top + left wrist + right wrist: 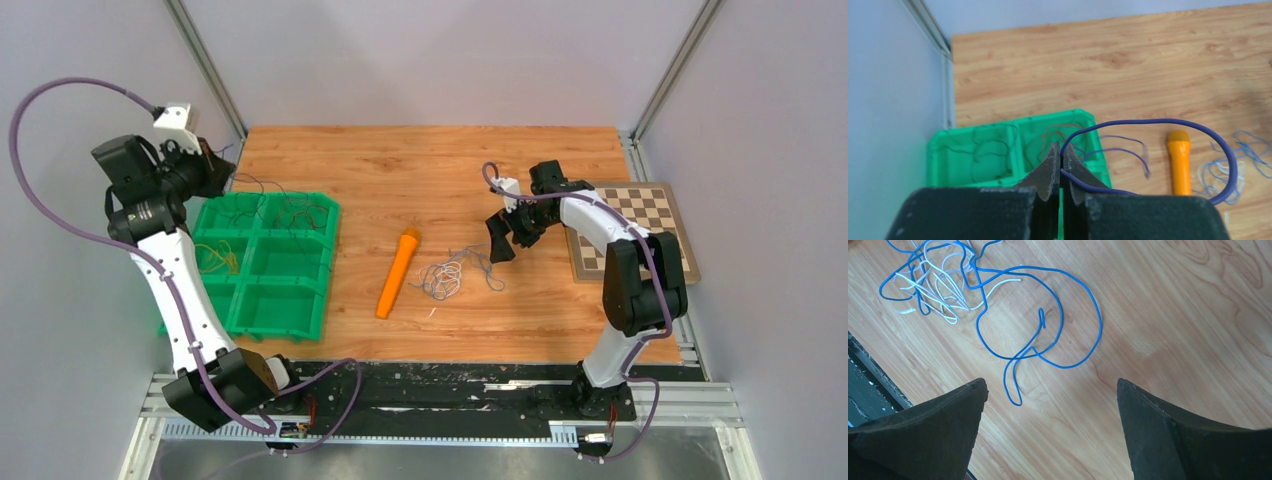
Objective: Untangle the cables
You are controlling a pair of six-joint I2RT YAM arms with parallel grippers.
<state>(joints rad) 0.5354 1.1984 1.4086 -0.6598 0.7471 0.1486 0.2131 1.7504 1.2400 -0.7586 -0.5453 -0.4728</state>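
Note:
My left gripper (215, 165) (1062, 152) hangs high over the far left, jaws pressed shut on a blue-purple cable (1168, 120) that arcs out in a wide loop. Below it, the green tray (275, 310) (1013, 122) holds thin orange-red cables (1058, 131) in a far compartment and yellow ones (215, 258) in a left compartment. A tangle of blue and white cables (445, 275) (943, 275) lies mid-table, with one blue loop (1063, 315) spread toward my right gripper (500, 240) (1052, 385). That gripper hovers just right of the tangle, open and empty.
An orange microphone (398, 272) (1179, 160) lies between the tray and the tangle. A chessboard (640, 225) sits at the right edge, under the right arm. Grey walls close in on three sides, and a black strip runs along the near edge.

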